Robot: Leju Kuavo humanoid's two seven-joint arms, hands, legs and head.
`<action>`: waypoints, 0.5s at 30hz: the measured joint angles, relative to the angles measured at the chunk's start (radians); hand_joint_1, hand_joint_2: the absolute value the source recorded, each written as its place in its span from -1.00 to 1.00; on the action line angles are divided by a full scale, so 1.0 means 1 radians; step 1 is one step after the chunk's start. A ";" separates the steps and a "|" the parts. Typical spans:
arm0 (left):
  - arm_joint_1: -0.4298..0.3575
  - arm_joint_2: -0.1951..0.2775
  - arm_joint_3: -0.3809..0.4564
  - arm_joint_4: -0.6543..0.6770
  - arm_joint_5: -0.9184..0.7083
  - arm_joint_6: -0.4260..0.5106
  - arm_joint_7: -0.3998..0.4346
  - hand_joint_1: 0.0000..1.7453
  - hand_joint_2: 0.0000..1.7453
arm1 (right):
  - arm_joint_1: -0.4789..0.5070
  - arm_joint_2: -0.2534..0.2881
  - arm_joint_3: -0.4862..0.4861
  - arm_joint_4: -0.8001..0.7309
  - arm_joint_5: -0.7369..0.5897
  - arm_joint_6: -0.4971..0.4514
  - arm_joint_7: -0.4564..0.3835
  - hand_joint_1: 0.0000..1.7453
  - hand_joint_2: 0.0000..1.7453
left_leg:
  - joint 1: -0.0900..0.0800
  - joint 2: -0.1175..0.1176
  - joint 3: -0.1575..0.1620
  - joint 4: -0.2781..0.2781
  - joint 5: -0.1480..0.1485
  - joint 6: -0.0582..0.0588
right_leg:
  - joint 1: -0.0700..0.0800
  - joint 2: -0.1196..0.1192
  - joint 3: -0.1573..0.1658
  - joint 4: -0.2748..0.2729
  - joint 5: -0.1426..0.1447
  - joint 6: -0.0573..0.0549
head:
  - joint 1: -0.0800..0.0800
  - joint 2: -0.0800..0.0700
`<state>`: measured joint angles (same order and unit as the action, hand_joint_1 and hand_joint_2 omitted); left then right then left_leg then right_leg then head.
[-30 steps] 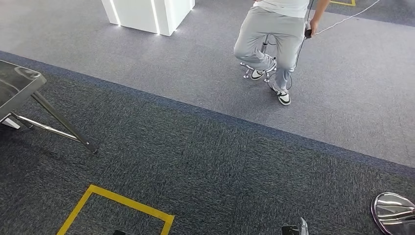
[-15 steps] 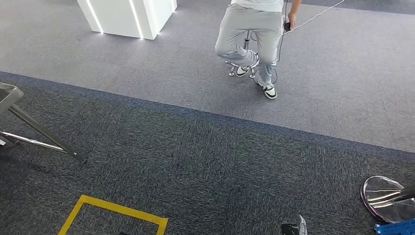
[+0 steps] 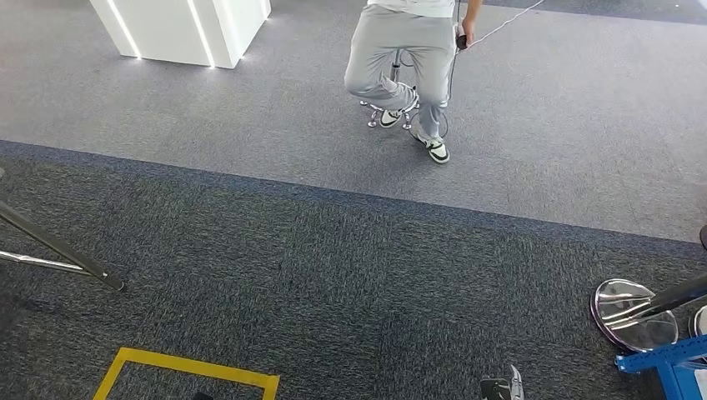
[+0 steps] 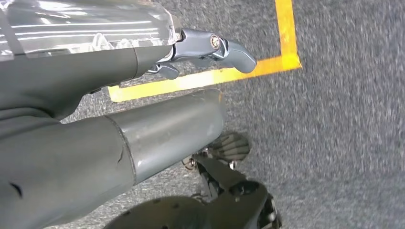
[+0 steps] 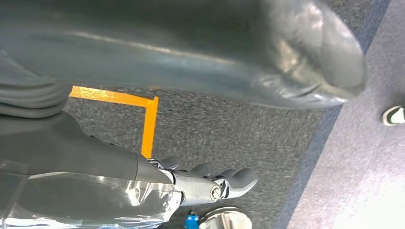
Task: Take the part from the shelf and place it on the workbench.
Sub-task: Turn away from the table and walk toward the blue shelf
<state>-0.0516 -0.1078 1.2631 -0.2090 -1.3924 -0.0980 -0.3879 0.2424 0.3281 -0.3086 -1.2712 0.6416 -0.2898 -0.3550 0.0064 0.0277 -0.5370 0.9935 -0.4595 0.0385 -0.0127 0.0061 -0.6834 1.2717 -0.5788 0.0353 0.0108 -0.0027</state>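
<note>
We log: left hand [image 4: 210, 50] and right hand [image 5: 210, 183], each hanging over carpet [image 3: 333, 275], fingers loosely apart, holding nothing. Part: we cannot tell where. Yellow tape [image 3: 188, 367] below.

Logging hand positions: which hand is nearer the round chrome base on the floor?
Right. The right hand hangs just beside the chrome base; the left hand hangs by the yellow tape corner, on the far side.

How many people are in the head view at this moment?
1. A person in grey trousers sits on a stool on the light grey carpet at the top centre, holding a cable; the frame cuts off the upper body. Others may be out of frame.
</note>
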 joint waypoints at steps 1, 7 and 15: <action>0.000 0.000 0.000 0.000 -0.001 0.002 0.001 -1.00 -1.00 | 0.000 0.000 0.000 0.001 -0.001 -0.001 -0.002 -1.00 -1.00 | 0.000 0.006 0.001 0.001 -0.001 -0.002 | -0.002 -0.007 0.030 -0.059 0.036 0.000 | 0.000 0.000; -0.002 -0.002 0.000 0.000 -0.004 0.012 0.008 -1.00 -1.00 | -0.001 0.000 0.001 0.005 -0.001 -0.018 -0.015 -1.00 -1.00 | -0.004 0.029 0.009 0.005 -0.011 -0.035 | 0.009 -0.031 0.129 -0.267 0.112 -0.025 | -0.001 0.000; 0.003 -0.001 0.000 0.000 -0.008 0.013 0.019 -1.00 -1.00 | -0.002 0.002 0.008 0.016 -0.023 -0.037 -0.032 -1.00 -1.00 | 0.004 -0.018 -0.124 0.297 -0.145 -0.056 | 0.011 0.015 0.126 -0.275 0.124 -0.054 | -0.008 0.000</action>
<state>-0.0487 -0.1086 1.2627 -0.2090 -1.4007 -0.0852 -0.3685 0.2402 0.3300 -0.3001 -1.2551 0.6190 -0.3267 -0.3867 0.0106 0.0094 -0.6609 1.2903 -0.6040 -0.0179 -0.0021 0.0210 -0.5575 0.9968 -0.4548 -0.0182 0.0026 -0.0027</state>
